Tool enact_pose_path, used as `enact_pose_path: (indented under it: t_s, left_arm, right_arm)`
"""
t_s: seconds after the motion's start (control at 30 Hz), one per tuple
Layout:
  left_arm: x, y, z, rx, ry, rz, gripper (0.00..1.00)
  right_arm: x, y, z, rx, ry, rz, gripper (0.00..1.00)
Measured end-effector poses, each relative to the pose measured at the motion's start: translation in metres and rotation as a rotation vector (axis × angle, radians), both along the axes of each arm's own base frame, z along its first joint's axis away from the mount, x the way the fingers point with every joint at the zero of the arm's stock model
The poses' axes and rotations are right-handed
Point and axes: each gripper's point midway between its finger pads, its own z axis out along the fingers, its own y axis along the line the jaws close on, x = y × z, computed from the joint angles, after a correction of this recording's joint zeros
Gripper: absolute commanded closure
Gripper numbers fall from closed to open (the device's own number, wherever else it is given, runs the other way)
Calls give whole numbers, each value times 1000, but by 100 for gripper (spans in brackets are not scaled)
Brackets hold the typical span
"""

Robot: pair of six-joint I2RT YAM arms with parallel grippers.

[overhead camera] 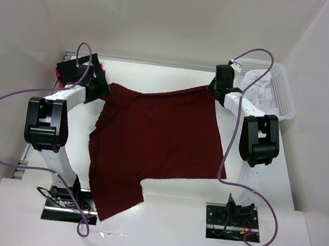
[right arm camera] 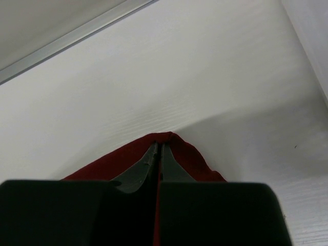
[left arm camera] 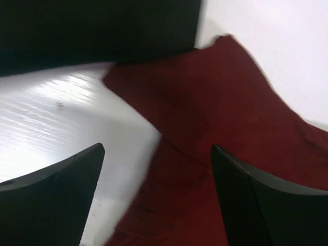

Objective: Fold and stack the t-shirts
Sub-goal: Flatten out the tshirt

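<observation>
Now the maroon t-shirt (overhead camera: 156, 137) lies spread mid-frame, its upper right corner clamped in the right gripper (right arm camera: 160, 148), while the left gripper (left arm camera: 158, 149) hovers spread wide, holding nothing, over the upper left corner.

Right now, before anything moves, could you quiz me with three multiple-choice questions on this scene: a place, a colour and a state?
1. Where is the white basket? A) far right B) near left C) middle
2. What colour is the spread-out t-shirt? A) blue B) dark maroon C) yellow
3. How are the right fingers? A) wide open B) shut on the t-shirt's corner C) hidden
Answers: 1 A, the top view shows it at the back right. 2 B, every view shows maroon cloth. 3 B, the right wrist view shows cloth pinched between closed fingers.
</observation>
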Motion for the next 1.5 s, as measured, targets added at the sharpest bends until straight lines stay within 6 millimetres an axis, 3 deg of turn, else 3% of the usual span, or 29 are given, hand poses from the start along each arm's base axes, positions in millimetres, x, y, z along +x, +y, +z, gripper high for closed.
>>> enact_pose_path:
  t_s: [0.27,0.6,0.9,1.1,1.3,1.37,1.43,1.5]
  left_arm:
    - [6,39,-38,27,73,121,11]
    - [26,47,-40,27,36,132,29]
    - [36,48,-41,19,25,124,57]
    - [42,46,-40,9,18,108,71]
    - [44,46,-46,7,28,104,92]
    - [44,46,-47,8,29,102,89]
    - [44,45,-47,8,29,99,62]
    - [45,45,-46,4,21,94,46]
  right_arm:
    - [1,2,1,7,-2,16,100]
    - [1,4,-1,2,1,31,100]
    - [1,3,-20,-8,35,31,100]
    - [4,3,-18,-13,30,31,100]
    - [6,1,-15,-23,22,23,100]
    - [7,0,-14,-27,19,23,100]
    - [8,0,-12,-30,16,24,100]
    - [8,0,-12,-32,16,26,100]
